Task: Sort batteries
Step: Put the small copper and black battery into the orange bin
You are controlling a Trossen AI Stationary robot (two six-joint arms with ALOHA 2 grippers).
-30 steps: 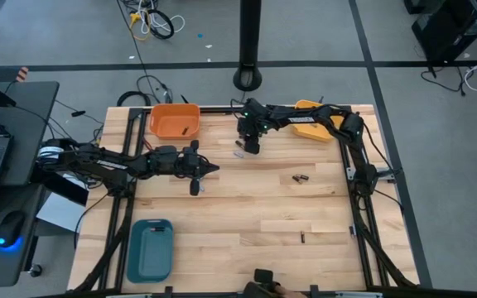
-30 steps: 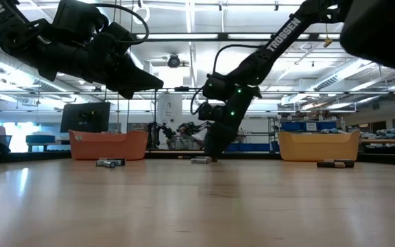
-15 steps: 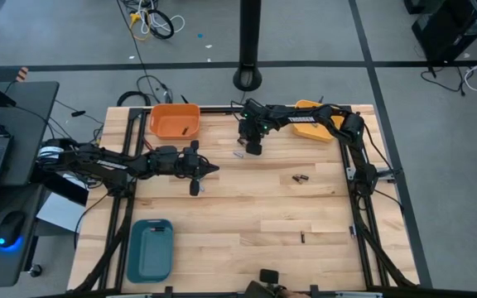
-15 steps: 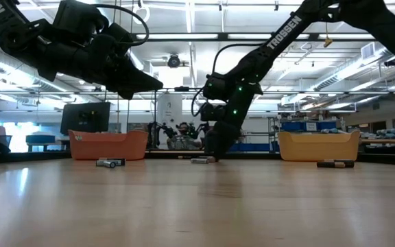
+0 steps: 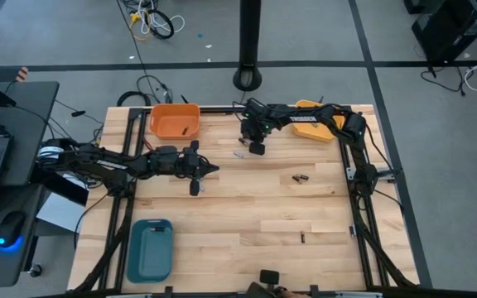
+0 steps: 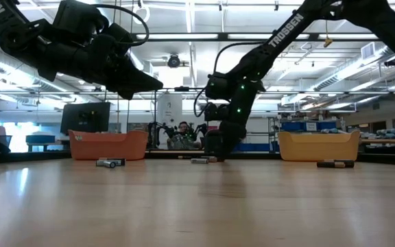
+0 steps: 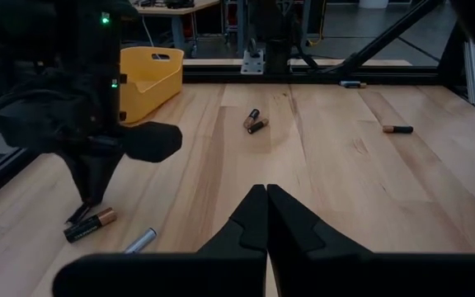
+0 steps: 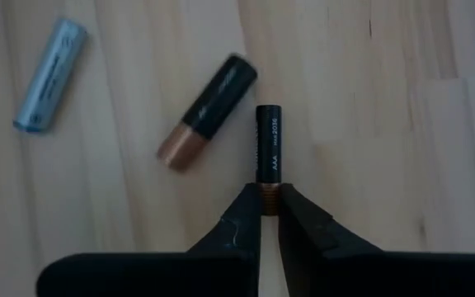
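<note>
My right gripper (image 5: 256, 148) is low over the table's far middle, shut on a thin black AAA battery (image 8: 269, 153). Beside it on the wood lie a black-and-copper battery (image 8: 207, 111) and a silvery-blue one (image 8: 49, 76); both also show in the left wrist view, the black-and-copper battery (image 7: 89, 224) and the silvery one (image 7: 140, 240). My left gripper (image 5: 214, 169) hovers over the table's left middle, shut and empty, and shows in its own wrist view (image 7: 266, 206). My right gripper pinches the AAA battery's copper-coloured end (image 8: 269, 195) between its two fingertips. The fingers come from above, and the battery sticks out straight beyond them. Whether its free black end (image 8: 269, 111) rests on the wood I cannot tell.
An orange tray (image 5: 175, 120) stands at the far left, a yellow tray (image 5: 313, 122) at the far right and a teal tray (image 5: 150, 248) at the near left. Loose batteries lie at the right middle (image 5: 300, 178) and nearer the front (image 5: 301, 237).
My right gripper has shifted a little toward the table's right edge, staying low, with the AAA battery in its fingertips. The left arm has kept still.
</note>
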